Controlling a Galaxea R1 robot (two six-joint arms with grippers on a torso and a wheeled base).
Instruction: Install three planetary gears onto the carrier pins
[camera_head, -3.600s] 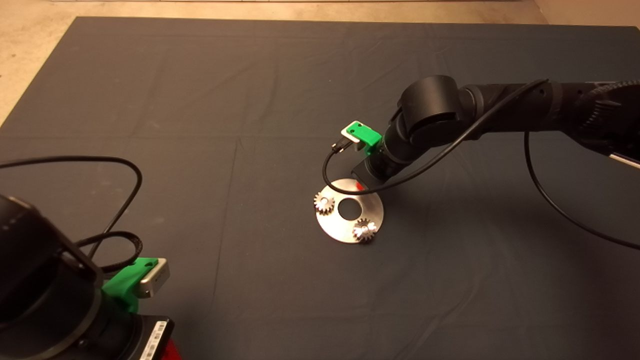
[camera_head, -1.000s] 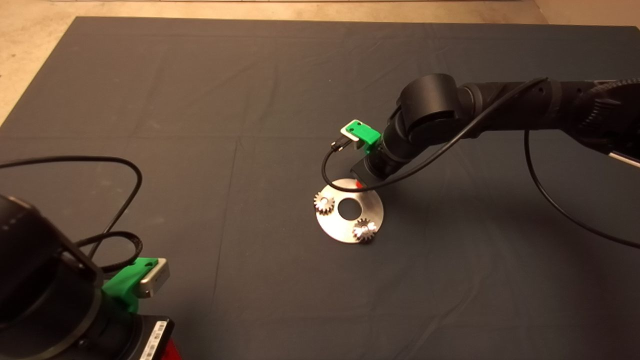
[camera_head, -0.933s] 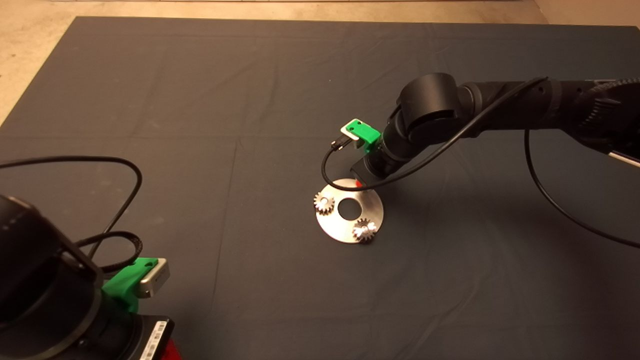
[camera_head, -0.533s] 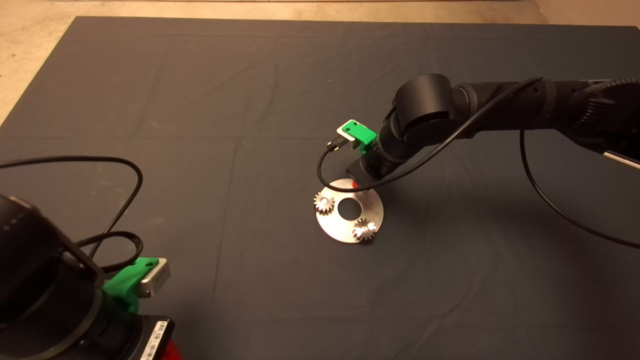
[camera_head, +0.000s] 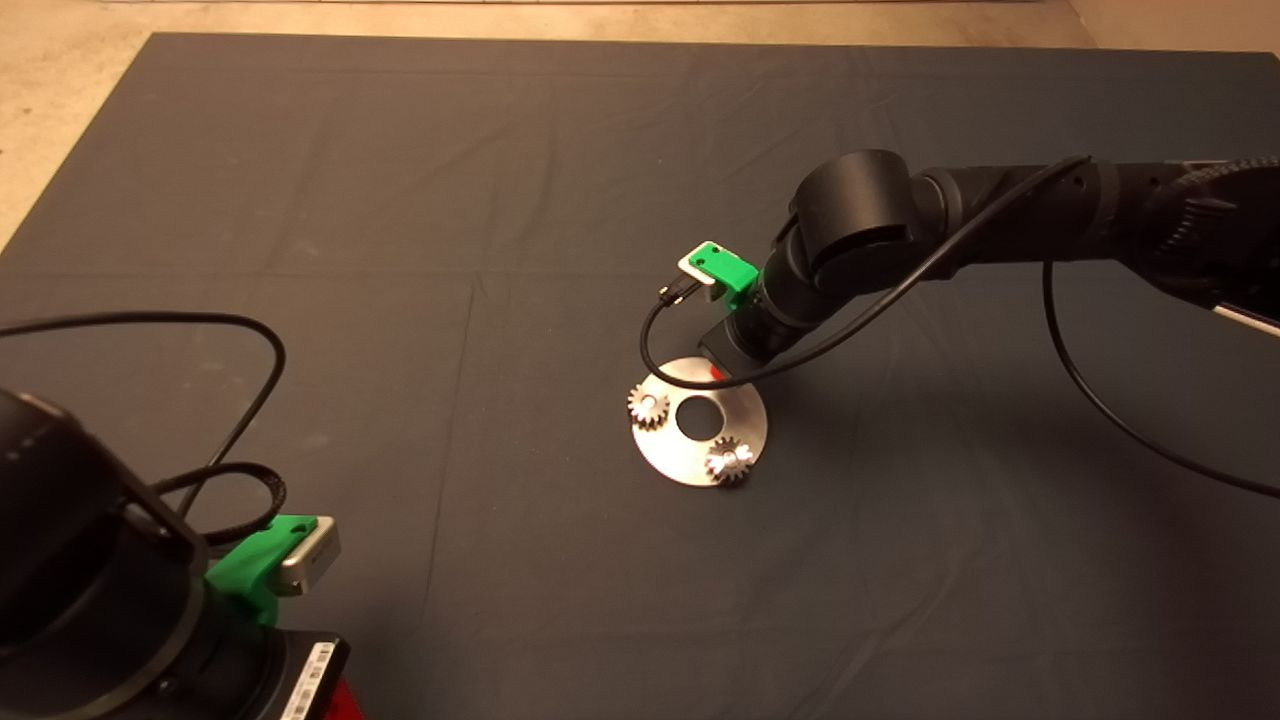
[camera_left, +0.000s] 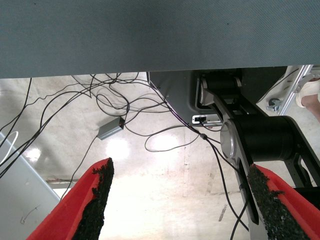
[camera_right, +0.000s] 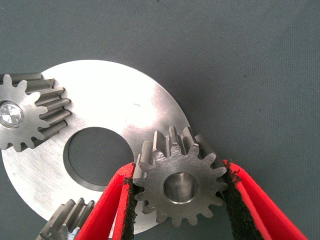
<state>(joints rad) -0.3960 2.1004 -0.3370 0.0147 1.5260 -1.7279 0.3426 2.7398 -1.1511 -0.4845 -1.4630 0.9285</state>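
- Planetary gears — two sit on carrier pins of the disc mid-worktop.
- Third gear is clamped in the right end effector over the disc's far rim.
- Left end effector parked nearest, fingers apart — off the mat.

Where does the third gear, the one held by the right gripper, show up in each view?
Head view: hidden under the right gripper at the disc's far edge.
Left wrist view: not in it; only floor, cables, the table's edge and a black robot arm.
Right wrist view: third gear between the red fingers, over the disc rim.
Shared landmark: the disc with its centre hole.
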